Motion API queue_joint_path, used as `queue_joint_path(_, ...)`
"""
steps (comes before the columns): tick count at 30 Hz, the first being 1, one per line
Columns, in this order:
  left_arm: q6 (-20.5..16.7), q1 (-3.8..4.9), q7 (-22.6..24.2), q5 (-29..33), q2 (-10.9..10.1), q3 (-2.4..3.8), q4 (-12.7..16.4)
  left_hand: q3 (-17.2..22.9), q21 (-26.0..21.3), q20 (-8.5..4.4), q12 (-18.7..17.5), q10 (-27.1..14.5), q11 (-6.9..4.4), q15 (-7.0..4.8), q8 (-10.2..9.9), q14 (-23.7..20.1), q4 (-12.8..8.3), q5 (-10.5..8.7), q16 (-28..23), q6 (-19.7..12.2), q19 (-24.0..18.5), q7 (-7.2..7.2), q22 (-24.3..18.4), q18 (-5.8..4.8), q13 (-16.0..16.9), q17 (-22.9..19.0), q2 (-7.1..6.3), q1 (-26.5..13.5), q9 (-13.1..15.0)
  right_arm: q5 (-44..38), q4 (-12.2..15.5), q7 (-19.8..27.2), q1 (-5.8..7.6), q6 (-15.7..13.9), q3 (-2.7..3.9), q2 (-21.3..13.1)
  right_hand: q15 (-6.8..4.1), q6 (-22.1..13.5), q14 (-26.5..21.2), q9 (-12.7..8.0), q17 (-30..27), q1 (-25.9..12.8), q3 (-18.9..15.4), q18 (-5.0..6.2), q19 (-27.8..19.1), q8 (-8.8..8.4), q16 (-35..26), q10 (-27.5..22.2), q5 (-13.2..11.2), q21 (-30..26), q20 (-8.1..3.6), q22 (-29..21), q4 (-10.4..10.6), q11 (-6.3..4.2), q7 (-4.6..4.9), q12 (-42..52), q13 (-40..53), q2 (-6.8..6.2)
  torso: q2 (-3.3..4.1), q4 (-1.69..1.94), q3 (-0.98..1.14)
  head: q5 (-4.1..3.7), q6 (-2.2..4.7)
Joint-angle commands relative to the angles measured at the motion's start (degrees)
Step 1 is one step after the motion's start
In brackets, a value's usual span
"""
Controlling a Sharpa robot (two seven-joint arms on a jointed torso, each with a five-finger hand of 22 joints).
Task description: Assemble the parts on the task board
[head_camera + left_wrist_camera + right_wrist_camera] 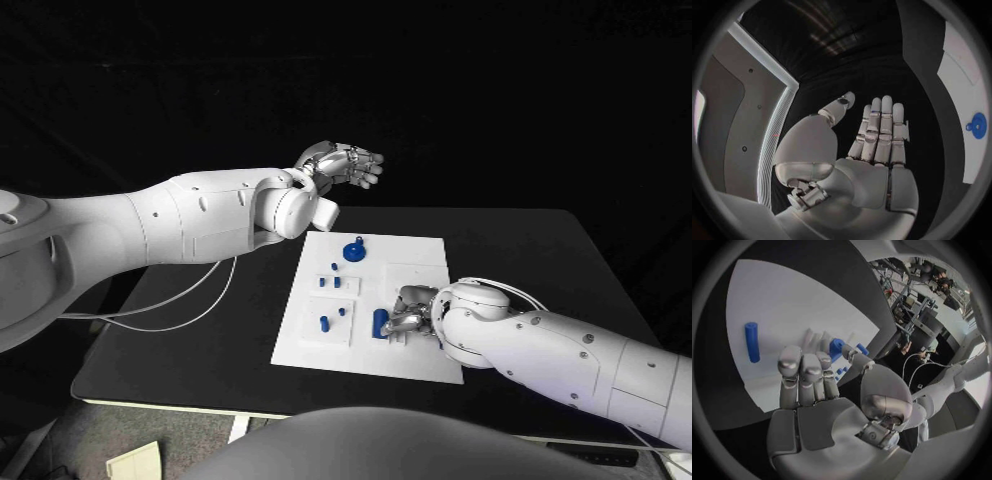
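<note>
A: Nearest us, what do we see on the surface (pixel 548 250)?

B: The white board (pixel 378 350) lies in the middle of it, one short edge towards the near edge of the surface. Our right hand (pixel 414 312) is low over the board's near right part, with its fingers (pixel 801 367) side by side and bent down towards the plate.

A: Does it hold anything?

B: We cannot tell. In the right wrist view a thick blue peg (pixel 836 347) sits right at the fingertips, but whether they pinch it or only touch it is not clear.

A: And the blue parts?

B: The thick blue peg (pixel 379 322) is just beside that hand, on its left. A smaller blue peg (pixel 323 323) stands nearer the board's left edge. Farther along, three little blue pieces (pixel 338 282) sit close together near the board's left edge. Near the far edge is a round blue knob (pixel 353 250).

A: Farthest off, our left hand?

B: Our left hand (pixel 340 163) is raised beyond the far edge of the surface, well apart from the board. It is wide and flat, fingers (pixel 881 127) straight and together, thumb out to the side, with nothing in it.
</note>
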Motion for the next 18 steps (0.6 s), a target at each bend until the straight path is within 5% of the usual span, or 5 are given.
queue_joint_path(1, 0.65, 0.09, 0.34, -0.45, 0.04, 0.05, 0.12, 0.05, -0.21, 0.36, 0.34, -0.35, 0.04, -0.13, 0.38, 0.36, 0.34, 0.25, -0.44, -0.35, -0.09, -0.22, 0.12, 0.52, -0.11, 0.18, -0.1, -0.43, -0.11, -0.72, -0.09, -0.45, -0.06, 1.43, 0.01, -0.03, -0.05, 0.4, 0.08, -0.12, 0.07, -0.18, -1.65, 4.82, -0.06, -0.03, -0.25, 0.33, 0.23, 0.38, 0.34, 0.24, -1.62, 0.02, 0.05, -0.3, 0.07, -1.56, 0.01, -0.01, 0.02, -0.07, 0.01)
queue_joint_path(3, 0.66, 0.09, 0.33, -0.45, 0.05, 0.05, 0.11, 0.05, -0.21, 0.36, 0.34, -0.35, 0.05, -0.13, 0.39, 0.36, 0.31, 0.25, -0.47, -0.34, -0.1, -0.23, 0.13, 0.53, -0.12, 0.21, -0.13, -0.38, -0.11, -0.71, -0.09, -0.41, -0.07, 1.21, 0.01, -0.03, -0.03, 0.36, 0.05, -0.1, 0.11, -2.2, -4.46, 4.81, -0.07, -0.01, -0.24, 0.3, -0.34, 0.42, 0.47, 0.26, -1.9, 0.02, 0.1, -0.31, 0.11, -3.37, 0.0, -0.03, 0.03, -0.07, 0.01)
queue_joint_path(9, 0.67, 0.09, 0.33, -0.45, 0.01, 0.05, 0.11, 0.05, -0.22, 0.36, 0.34, -0.35, 0.05, -0.12, 0.4, 0.37, 0.29, 0.24, -0.5, -0.35, -0.1, -0.23, 0.14, 0.52, -0.13, 0.24, -0.17, -0.36, -0.13, -0.68, 0.07, -0.16, -0.08, 0.67, 0.01, -0.22, -0.35, 0.06, -0.25, 0.16, 0.29, -3.89, -13.19, 4.82, -0.73, 0.13, -0.26, 0.04, -0.32, 0.09, -0.22, 0.2, -6.4, -0.26, -0.18, -0.45, 0.26, -2.56, -0.02, 0.0, 0.04, -0.05, 0.01)
queue_joint_path(18, 0.63, 0.08, 0.32, -0.45, -0.1, 0.04, 0.12, 0.05, -0.22, 0.36, 0.34, -0.36, 0.05, -0.12, 0.41, 0.37, 0.26, 0.24, -0.53, -0.36, -0.1, -0.23, 0.16, 0.53, -0.14, 0.29, -0.2, -0.32, -0.15, -0.67, 0.77, 0.03, -0.08, -0.69, 0.01, -0.97, -0.44, 0.06, -0.32, 0.16, 0.34, -3.48, -15.32, 4.82, -0.88, 0.14, -0.32, 0.05, -0.31, -0.09, -0.51, 0.13, -6.37, -0.34, -0.25, -0.53, 0.28, -2.4, -0.04, 0.0, 0.04, 0.06, 0.01)
